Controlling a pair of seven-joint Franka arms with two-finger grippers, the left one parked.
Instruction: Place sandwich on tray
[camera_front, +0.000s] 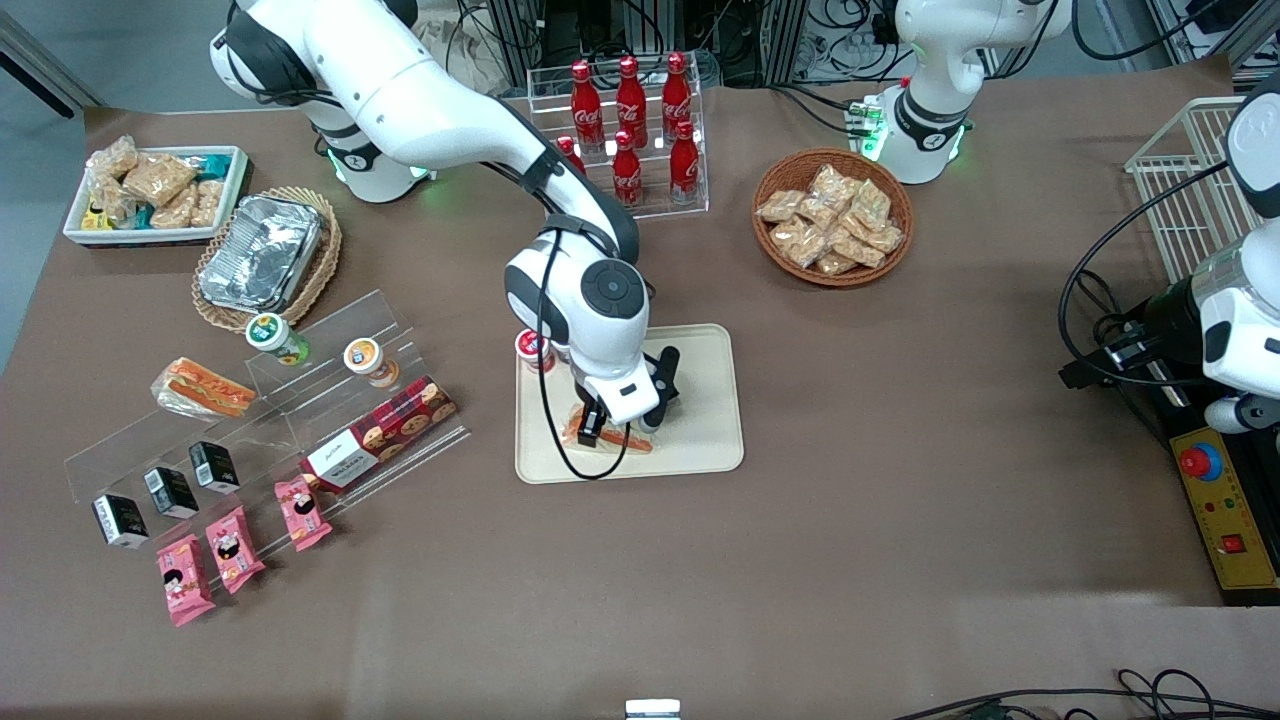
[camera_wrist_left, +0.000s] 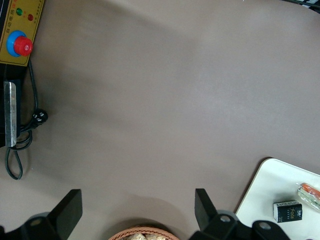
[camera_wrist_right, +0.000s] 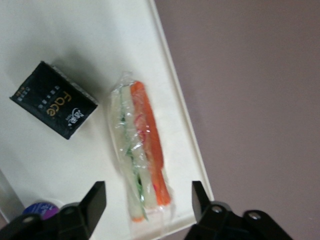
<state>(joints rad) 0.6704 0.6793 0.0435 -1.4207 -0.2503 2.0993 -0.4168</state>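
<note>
Sandwich (camera_wrist_right: 140, 150) lies on the tray (camera_wrist_right: 60, 40); the hand (camera_wrist_right: 147, 200) hovers just above it, fingers open.

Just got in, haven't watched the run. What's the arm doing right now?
The right arm's gripper hangs open just above the cream tray, its fingers straddling the clear-wrapped sandwich without touching it. The sandwich lies flat on the tray, along the rim, next to a small black box. A red-lidded cup also stands at the tray's corner. So the sandwich looks placed and let go.
</note>
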